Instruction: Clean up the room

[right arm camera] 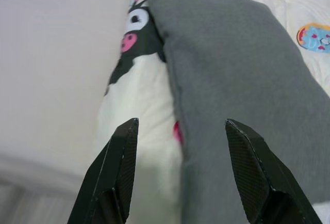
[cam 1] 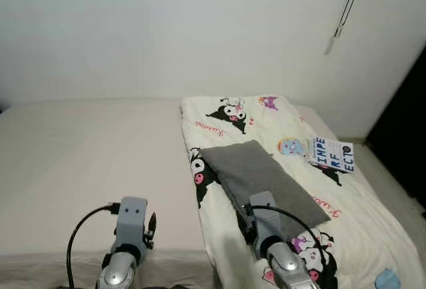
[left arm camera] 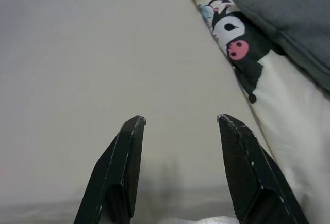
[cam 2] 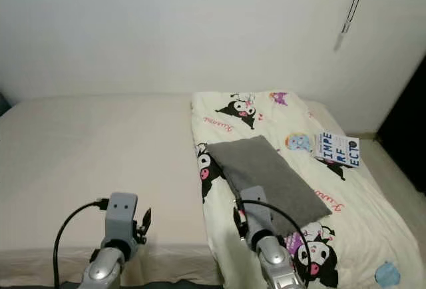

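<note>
A grey pillow [cam 1: 263, 177] lies on a white cartoon-print quilt [cam 1: 279, 129] spread over the right half of the bed [cam 1: 86, 149]. A book with bold blue letters [cam 1: 331, 154] rests on the quilt to the pillow's right. My right gripper [right arm camera: 180, 131] is open just in front of the pillow's [right arm camera: 237, 74] near edge, holding nothing. My left gripper [left arm camera: 180, 123] is open over the bare beige sheet near the bed's front edge, with the quilt's edge [left arm camera: 258, 74] to its right.
A white wall [cam 1: 166, 29] backs the bed. A blind cord [cam 1: 343, 9] hangs at the upper right beside a dark opening [cam 1: 406, 116]. A small blue object [cam 2: 387, 274] lies at the quilt's near right corner.
</note>
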`<state>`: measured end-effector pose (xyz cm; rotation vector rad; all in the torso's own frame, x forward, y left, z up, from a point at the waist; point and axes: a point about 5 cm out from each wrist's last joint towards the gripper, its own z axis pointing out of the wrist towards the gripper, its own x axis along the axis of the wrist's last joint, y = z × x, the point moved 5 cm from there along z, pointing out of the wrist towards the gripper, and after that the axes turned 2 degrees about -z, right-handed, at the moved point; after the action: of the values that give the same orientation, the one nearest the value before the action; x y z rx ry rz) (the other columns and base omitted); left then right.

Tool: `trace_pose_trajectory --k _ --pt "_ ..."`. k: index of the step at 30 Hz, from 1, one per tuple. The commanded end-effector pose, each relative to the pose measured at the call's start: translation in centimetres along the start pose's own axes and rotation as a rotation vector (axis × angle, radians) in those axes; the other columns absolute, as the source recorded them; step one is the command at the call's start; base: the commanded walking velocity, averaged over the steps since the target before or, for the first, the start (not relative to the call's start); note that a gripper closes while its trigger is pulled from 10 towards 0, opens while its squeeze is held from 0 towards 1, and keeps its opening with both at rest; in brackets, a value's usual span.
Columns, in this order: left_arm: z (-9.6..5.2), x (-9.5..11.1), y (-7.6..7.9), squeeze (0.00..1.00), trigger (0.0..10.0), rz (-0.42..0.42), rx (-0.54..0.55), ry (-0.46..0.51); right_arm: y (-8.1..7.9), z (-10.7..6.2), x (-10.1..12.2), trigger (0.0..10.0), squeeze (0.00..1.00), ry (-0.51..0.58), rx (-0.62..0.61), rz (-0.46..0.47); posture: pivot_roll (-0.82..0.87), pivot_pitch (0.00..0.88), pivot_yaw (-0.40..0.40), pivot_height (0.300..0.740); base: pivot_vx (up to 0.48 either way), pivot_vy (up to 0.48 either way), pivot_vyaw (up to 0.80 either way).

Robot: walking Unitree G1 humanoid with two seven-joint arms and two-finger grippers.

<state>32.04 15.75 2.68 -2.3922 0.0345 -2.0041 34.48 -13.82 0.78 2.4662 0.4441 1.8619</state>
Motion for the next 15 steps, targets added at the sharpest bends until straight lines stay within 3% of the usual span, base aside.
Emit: trace_pose_trajectory --k 1,4,15 --pt "-0.18 -0.64 0.38 0.00 10.0 -0.014 -0.008 -0.023 0.19 -0.27 -0.82 10.0 0.00 -0.028 -0.009 0.008 0.02 0.110 -0.008 0.740 0.349 0.000 0.00" --pt "-0.16 -0.63 0.41 0.00 10.0 -0.014 -0.010 -0.023 0.19 -0.28 -0.81 10.0 0.00 -0.027 -0.012 0.009 0.02 0.112 -0.006 0.740 0.318 0.000 0.00" --pt "-0.21 -0.50 0.61 0.00 10.0 0.003 -0.036 -0.014 0.30 -0.41 -0.96 10.0 0.00 -0.030 -0.021 0.012 0.02 0.116 -0.001 0.740 0.000 0.000 0.00"
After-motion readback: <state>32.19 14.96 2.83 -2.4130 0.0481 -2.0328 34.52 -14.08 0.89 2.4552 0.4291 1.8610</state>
